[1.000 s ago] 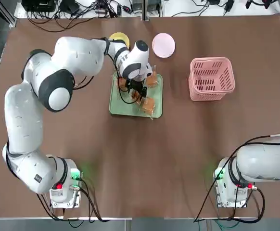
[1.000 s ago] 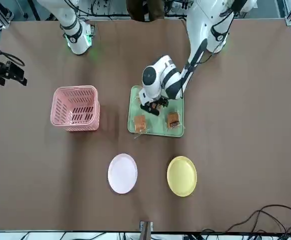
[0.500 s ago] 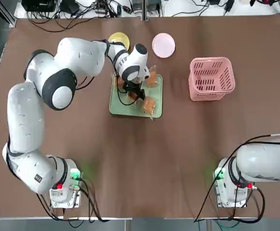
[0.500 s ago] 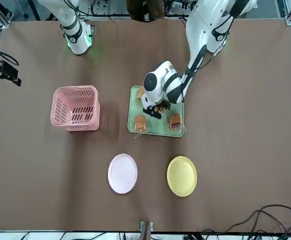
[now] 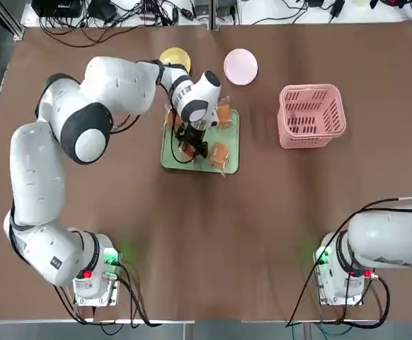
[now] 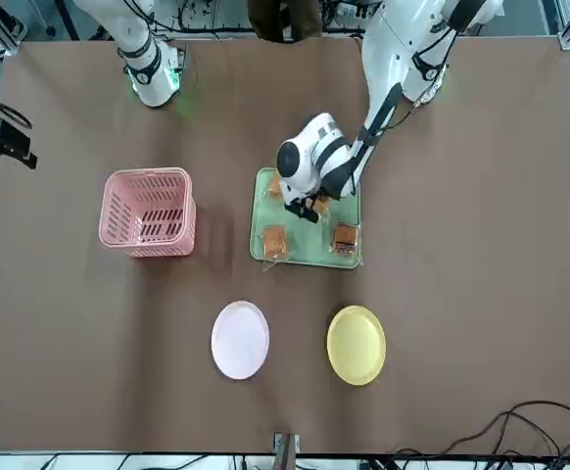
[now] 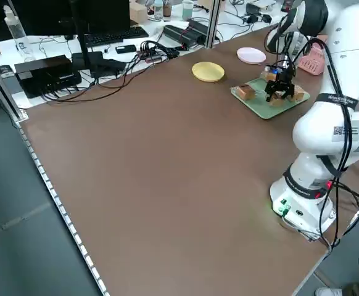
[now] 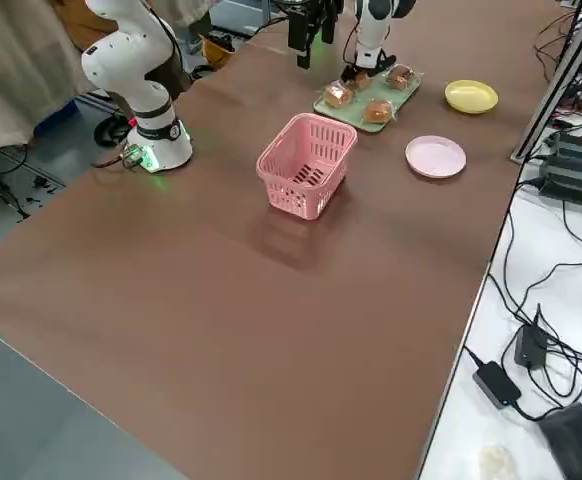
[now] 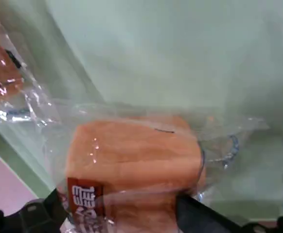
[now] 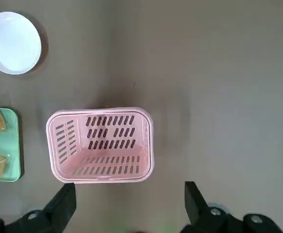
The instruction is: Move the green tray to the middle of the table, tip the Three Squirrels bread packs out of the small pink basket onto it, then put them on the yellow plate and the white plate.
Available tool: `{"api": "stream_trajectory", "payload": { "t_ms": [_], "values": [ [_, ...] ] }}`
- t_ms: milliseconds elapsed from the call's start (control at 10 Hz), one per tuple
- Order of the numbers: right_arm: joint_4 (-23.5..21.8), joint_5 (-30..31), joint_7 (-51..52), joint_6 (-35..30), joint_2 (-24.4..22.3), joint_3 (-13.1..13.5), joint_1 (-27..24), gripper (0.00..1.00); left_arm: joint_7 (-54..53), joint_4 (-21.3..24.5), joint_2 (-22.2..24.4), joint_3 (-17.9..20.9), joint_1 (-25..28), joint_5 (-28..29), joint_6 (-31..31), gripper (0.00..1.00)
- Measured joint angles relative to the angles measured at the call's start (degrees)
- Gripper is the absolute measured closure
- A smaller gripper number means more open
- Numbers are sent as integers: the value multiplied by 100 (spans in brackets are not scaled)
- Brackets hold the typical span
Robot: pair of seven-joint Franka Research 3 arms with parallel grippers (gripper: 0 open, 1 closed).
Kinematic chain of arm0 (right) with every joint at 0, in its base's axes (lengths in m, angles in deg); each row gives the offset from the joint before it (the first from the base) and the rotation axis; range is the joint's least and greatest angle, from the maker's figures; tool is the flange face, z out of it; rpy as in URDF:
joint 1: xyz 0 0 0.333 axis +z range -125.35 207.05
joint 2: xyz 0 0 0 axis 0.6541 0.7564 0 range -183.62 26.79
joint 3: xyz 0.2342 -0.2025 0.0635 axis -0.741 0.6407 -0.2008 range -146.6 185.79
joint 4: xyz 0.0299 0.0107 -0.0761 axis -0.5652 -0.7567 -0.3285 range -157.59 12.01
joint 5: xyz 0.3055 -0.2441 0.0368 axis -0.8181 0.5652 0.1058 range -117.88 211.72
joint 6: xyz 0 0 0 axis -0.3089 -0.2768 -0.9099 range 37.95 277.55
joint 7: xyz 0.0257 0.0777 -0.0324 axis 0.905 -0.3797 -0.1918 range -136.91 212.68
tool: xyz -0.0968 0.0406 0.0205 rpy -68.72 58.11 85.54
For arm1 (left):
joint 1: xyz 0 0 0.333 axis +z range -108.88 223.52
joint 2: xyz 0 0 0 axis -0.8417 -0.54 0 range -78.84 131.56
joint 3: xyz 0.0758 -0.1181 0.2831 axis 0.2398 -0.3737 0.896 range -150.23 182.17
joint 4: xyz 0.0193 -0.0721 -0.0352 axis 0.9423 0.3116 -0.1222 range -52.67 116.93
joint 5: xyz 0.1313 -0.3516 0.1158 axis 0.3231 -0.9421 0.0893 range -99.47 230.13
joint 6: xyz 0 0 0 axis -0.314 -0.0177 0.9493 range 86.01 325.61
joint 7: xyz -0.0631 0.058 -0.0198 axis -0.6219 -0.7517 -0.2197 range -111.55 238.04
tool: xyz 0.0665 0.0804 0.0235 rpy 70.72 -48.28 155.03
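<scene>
Here the tray (image 5: pixel 172 157) lies mid-table, a little toward the far edge, with the packs (image 5: pixel 219 154) scattered on it. The left gripper (image 5: pixel 192 144) reaches down onto the tray, fingers apart either side of one pack; its wrist view fills with that pack (image 9: pixel 132 162), a dark fingertip (image 9: pixel 200 218) at each lower corner, though whether they touch the wrapper cannot be told. From the top, the arm hides part of the tray; the front view shows two packs (image 6: pixel 274 241) clear along the tray's far side. The basket (image 5: pixel 311 115) stands upright to the right of the tray, well apart; the right wrist view looks straight down into it and shows it empty (image 10: pixel 100 145). The yellow plate (image 5: pixel 175 57) and white plate (image 5: pixel 241 66) sit beyond the tray toward the far edge, both bare in the front view. The right gripper (image 10: pixel 129 206) hangs high above the basket, jaws wide, holding nothing.
</scene>
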Motion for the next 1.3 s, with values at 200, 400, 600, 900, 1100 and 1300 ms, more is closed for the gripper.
{"api": "stream_trajectory", "payload": {
  "t_ms": [200,400,600,900,1100,1300],
  "values": [
    [0,0,0,17,0,0,0,1,-99,4,3,-2,52,-2,-336,0],
    [0,0,0,37,0,0,0,1,-167,5,8,5,297,-4,-462,0],
    [1,0,0,42,0,0,0,1,-315,3,29,13,602,-5,-541,0],
    [1,0,0,45,0,0,0,1,-457,-62,120,28,675,-5,-882,0],
    [1,0,0,51,0,0,0,1,-529,-186,306,32,736,-5,-1153,0],
    [1,0,0,156,0,0,0,1,-559,-588,597,5,771,-271,-1411,0]
  ]
}}
